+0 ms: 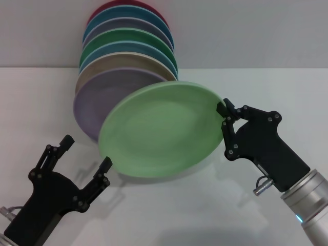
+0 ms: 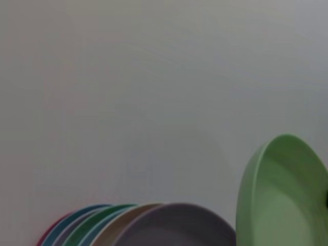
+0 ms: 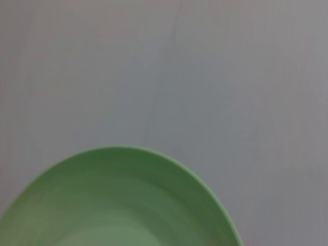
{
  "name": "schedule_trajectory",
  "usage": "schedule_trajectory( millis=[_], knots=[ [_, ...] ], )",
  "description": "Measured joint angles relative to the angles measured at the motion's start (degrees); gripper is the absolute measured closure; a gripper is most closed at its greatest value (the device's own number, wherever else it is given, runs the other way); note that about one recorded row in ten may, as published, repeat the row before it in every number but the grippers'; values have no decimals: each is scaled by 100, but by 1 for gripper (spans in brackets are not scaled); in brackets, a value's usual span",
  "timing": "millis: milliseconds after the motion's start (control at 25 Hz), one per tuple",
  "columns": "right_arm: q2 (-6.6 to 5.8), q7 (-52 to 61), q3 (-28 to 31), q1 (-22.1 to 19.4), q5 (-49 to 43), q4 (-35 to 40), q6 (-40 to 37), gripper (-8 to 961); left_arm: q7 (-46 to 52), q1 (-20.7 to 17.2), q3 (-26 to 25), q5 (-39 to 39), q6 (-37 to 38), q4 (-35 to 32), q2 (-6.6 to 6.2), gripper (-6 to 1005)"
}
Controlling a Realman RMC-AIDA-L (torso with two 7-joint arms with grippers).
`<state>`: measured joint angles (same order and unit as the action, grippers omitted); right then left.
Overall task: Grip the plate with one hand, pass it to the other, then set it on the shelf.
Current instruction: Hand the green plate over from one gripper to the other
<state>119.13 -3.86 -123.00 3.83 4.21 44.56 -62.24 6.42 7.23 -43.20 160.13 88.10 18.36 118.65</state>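
The rack is hidden behind seven standing plates [image 1: 110,77]. The right gripper [image 1: 224,114] pinches the light green plate [image 1: 159,130] by its edge, up in the air just before them. The left gripper [image 1: 84,154] waits wide open just below it.

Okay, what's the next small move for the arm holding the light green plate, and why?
Probably hold the plate out to the left pincer. The right pincer grips its rim and holds it tilted; the left pincer is open just beside its lower edge, so the handover looks still to come.
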Motion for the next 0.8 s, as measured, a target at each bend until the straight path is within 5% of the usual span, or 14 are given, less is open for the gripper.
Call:
schedule_trajectory(
  millis=[800],
  knots=[
    [24, -8, -31, 102, 10, -107, 38, 936, -516, -245, -25, -140, -982, 934, 9, 130]
  ],
)
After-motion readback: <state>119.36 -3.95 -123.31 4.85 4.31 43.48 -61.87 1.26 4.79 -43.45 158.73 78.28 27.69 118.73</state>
